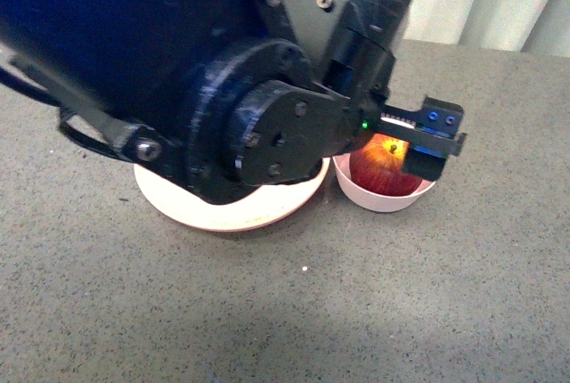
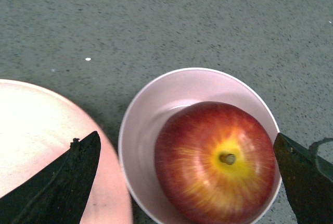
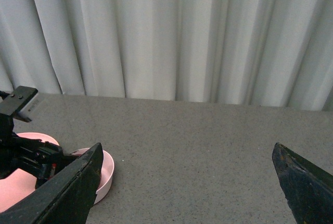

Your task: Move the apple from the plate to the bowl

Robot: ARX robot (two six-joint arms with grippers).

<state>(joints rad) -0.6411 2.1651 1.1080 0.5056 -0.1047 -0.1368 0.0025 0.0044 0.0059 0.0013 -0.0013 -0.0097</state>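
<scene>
Grey speckled surface [image 1: 427,303] carries everything; salmon plate [image 1: 223,209] lies bare, largely hidden by the left arm; pale bowl [image 2: 156,114] stands just beside it; apple [image 2: 213,161] sits inside the bowl, stem up (yellow patch visible); left gripper [image 2: 184,177] spread, fingers either side, not touching; right gripper [image 3: 187,182] spread, well apart.

No readable text, label, brand or number is shown in any view. No signs are seen either.
</scene>
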